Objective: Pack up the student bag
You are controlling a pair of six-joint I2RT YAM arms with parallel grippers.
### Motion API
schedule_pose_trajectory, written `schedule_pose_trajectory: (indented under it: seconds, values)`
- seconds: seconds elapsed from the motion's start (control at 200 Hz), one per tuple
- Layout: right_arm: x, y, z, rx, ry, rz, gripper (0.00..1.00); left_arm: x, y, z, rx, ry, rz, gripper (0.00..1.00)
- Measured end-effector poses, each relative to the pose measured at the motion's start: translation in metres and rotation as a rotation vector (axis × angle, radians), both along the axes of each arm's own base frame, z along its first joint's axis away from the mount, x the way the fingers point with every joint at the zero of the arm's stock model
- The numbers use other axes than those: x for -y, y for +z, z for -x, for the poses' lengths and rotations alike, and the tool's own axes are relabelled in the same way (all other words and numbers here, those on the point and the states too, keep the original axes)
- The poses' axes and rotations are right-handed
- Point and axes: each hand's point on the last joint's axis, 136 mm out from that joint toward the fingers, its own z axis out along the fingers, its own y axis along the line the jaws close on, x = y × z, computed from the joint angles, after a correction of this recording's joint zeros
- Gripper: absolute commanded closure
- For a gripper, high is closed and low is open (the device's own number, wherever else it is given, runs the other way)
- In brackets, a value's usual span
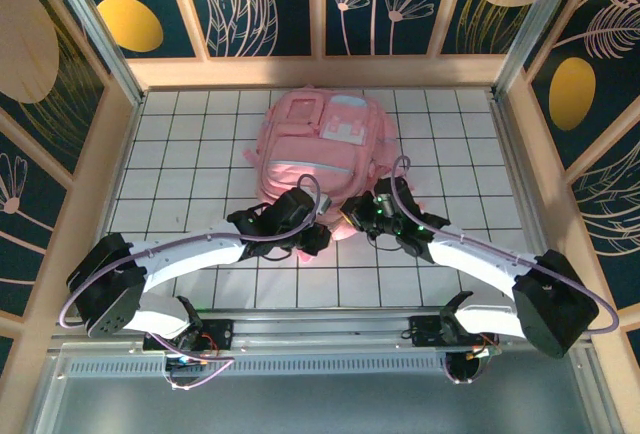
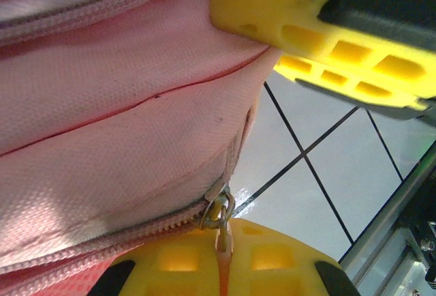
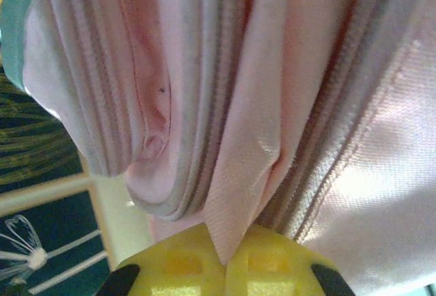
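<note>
Two wrist views tell more: left pincer (image 2: pixel 221 241) clenches a zipper pull (image 2: pixel 218 213), right pincer (image 3: pixel 225 245) clenches student bag (image 3: pixel 306 105) fabric.

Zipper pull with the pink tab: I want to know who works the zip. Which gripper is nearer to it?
Left. The left gripper is shut on the tab of the zipper pull; the right gripper pinches a fabric fold of the student bag nearby, off the pull.

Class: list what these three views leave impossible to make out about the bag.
Inside of the student bag: every view, its own fabric covers it.
How far the zip runs: left wrist view, cut off by the left edge.
What the green shape is: right wrist view, cut by the edge, behind bag fabric.
</note>
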Motion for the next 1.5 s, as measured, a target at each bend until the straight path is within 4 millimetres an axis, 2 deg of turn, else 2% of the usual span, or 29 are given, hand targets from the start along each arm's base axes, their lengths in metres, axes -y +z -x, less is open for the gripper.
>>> schedule_pose_trajectory:
  seconds: [0.496, 1.026, 1.226, 1.256, 1.331, 1.366, 1.422, 1.497]
  values:
    - [0.018, 0.008, -0.011, 0.05, 0.01, 0.103, 1.0, -0.008, 0.002, -0.007, 0.046, 0.042, -0.019, 1.0]
    - [0.047, 0.006, -0.017, 0.093, -0.005, 0.212, 1.0, -0.026, -0.004, -0.011, 0.044, 0.082, -0.028, 1.0]
    - [0.059, 0.005, -0.021, 0.106, -0.024, 0.231, 1.0, -0.026, -0.005, -0.009, 0.036, 0.074, -0.023, 1.0]
    - [0.061, 0.005, -0.022, 0.108, -0.025, 0.234, 0.92, -0.026, -0.005, -0.009, 0.036, 0.074, -0.022, 1.0]
    - [0.062, 0.005, -0.022, 0.116, -0.02, 0.244, 0.64, -0.025, -0.005, -0.008, 0.029, 0.068, -0.017, 1.0]
    - [0.065, 0.005, -0.023, 0.122, -0.027, 0.252, 0.55, -0.026, -0.005, -0.008, 0.025, 0.067, -0.016, 1.0]
    - [0.07, 0.006, -0.024, 0.123, -0.043, 0.264, 0.49, -0.025, -0.005, -0.007, 0.018, 0.062, -0.012, 1.0]
    - [0.076, 0.012, -0.025, 0.139, -0.07, 0.265, 0.49, -0.024, -0.005, -0.006, 0.01, 0.057, -0.006, 1.0]
